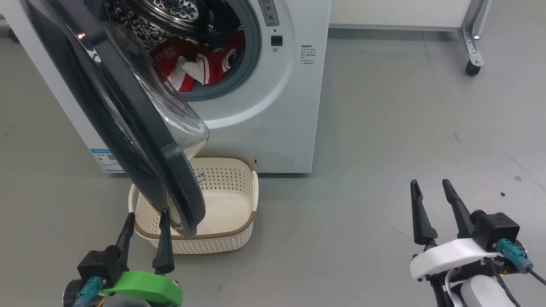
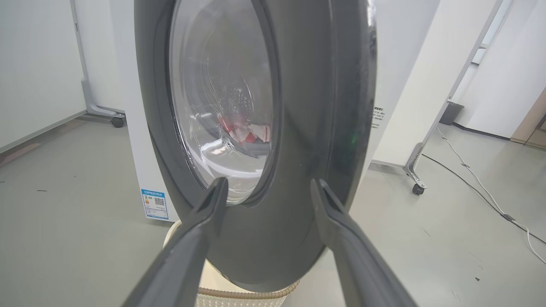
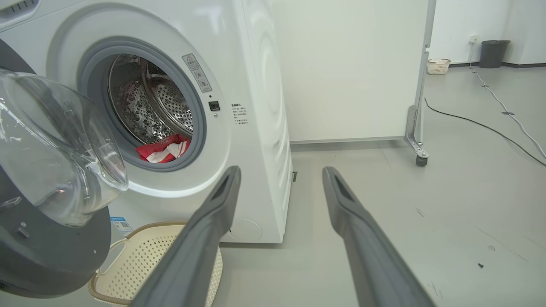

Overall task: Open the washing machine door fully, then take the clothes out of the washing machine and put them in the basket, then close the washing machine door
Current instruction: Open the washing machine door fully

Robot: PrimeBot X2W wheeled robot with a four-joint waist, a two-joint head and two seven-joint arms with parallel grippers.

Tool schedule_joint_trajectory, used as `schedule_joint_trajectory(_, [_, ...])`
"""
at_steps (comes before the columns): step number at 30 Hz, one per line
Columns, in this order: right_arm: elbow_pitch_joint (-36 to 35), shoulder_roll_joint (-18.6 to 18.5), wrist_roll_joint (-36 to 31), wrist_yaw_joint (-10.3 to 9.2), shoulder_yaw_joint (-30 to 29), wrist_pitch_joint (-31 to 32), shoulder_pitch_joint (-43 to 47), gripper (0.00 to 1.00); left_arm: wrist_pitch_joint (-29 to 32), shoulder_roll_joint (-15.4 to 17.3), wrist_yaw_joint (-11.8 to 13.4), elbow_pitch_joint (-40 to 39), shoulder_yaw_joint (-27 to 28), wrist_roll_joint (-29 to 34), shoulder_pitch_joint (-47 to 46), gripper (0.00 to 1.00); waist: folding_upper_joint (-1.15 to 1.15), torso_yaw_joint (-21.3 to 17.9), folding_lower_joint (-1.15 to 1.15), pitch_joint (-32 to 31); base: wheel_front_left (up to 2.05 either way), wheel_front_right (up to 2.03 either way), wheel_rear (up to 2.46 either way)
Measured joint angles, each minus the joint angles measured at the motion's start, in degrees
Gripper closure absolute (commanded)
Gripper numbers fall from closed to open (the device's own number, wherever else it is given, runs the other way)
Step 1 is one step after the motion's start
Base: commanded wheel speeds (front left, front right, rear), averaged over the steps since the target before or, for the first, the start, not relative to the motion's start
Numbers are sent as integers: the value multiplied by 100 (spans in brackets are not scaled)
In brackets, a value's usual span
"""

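The washing machine door (image 1: pixel 128 123) hung part-open over the basket (image 1: pixel 222 245), so clothes (image 1: pixel 200 66) you pulled could snag it; your left gripper (image 1: pixel 147 214) and right gripper (image 1: pixel 429 182) had fingers spread.

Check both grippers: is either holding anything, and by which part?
Nothing is held. The left gripper stands open in front of the washing machine door, not clamped on it. The right gripper is open over the floor.

we see the washing machine door (image 1: pixel 136 140) open at nine o'clock, red clothes (image 1: pixel 204 68) inside at eleven, basket (image 1: pixel 222 244) at eight.
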Motion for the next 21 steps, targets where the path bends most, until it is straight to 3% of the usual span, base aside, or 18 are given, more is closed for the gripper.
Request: schedule_joint_trajectory(21, [-57, 175, -281, 183, -246, 0, 182, 0, 0, 0, -15, -16, 19, 0, 5, 0, 0, -16, 0, 89, 0, 0, 0])
